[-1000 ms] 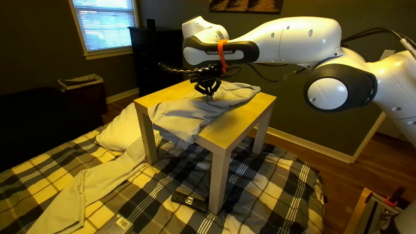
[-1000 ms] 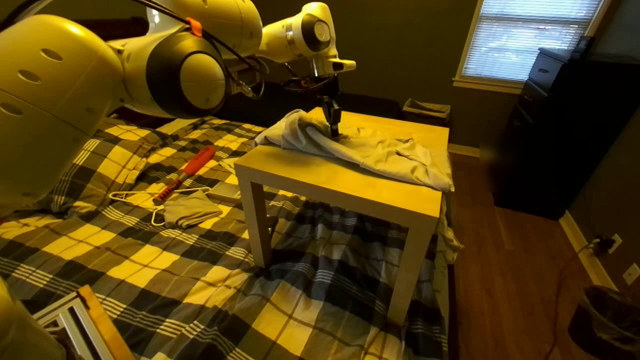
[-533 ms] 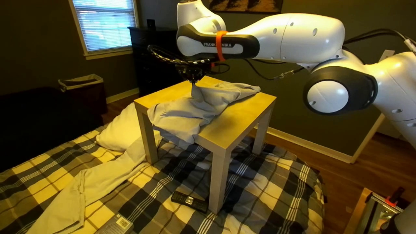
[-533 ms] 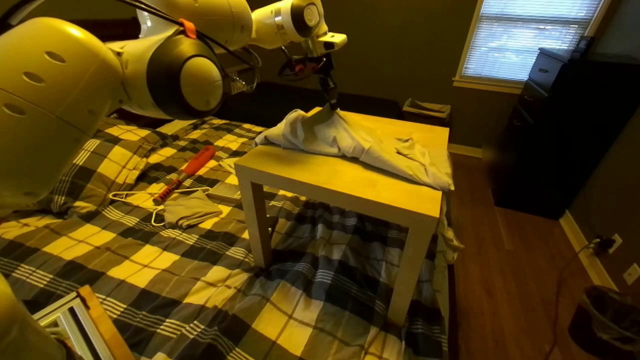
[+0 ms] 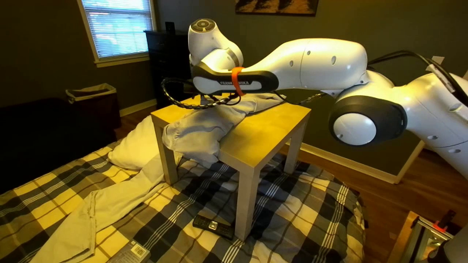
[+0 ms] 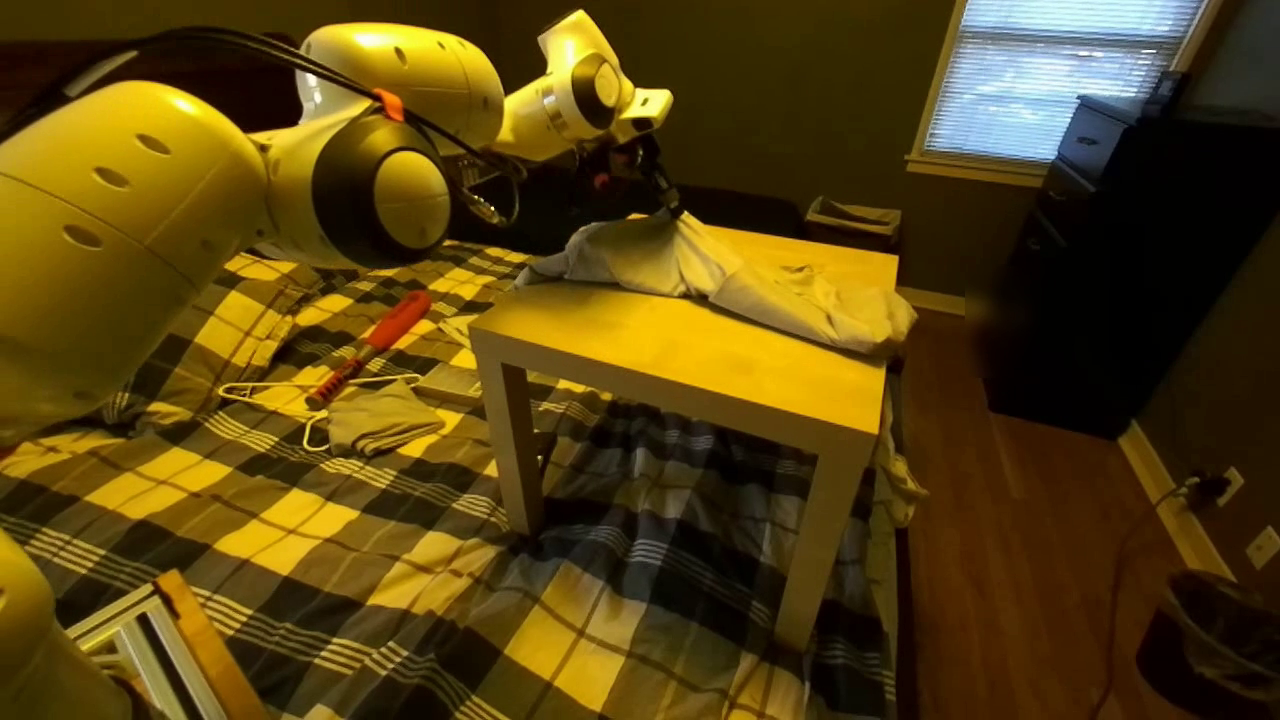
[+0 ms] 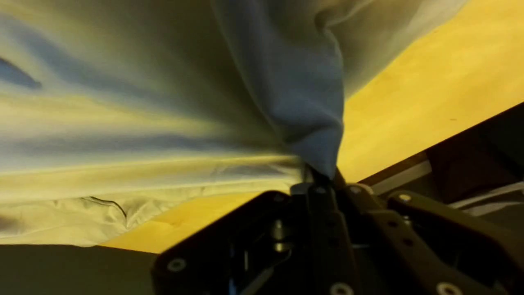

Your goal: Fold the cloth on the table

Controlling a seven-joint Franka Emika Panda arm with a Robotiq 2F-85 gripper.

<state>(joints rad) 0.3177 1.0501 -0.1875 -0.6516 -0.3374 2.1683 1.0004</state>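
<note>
The pale grey-white cloth (image 5: pixel 197 133) lies wrinkled in a diagonal band across the yellow-topped table (image 5: pixel 263 133), one end hanging over an edge. In an exterior view the cloth (image 6: pixel 700 262) rises to a peak at my gripper (image 6: pixel 674 208), above the tabletop (image 6: pixel 640 335). In the wrist view my gripper (image 7: pixel 323 176) has its fingers together on a pinched fold of the cloth (image 7: pixel 303 94), with folds stretching away from it. Bare yellow tabletop (image 7: pixel 442 94) shows beside the cloth. In an exterior view the arm and its cable hide the fingertips.
The table stands on a bed with a plaid blanket (image 5: pixel 307 204). A cream-white pillow-like bundle (image 5: pixel 137 148) and a remote (image 5: pixel 212 226) lie by its legs. A red-handled tool (image 6: pixel 398 320), a white hanger (image 6: pixel 265 395) and a folded grey cloth (image 6: pixel 385 418) lie beyond.
My gripper has risen from the tabletop and moved toward the table's far side in an exterior view, pulling the cloth into a peak. The cloth's near edge has drawn back, baring more tabletop.
</note>
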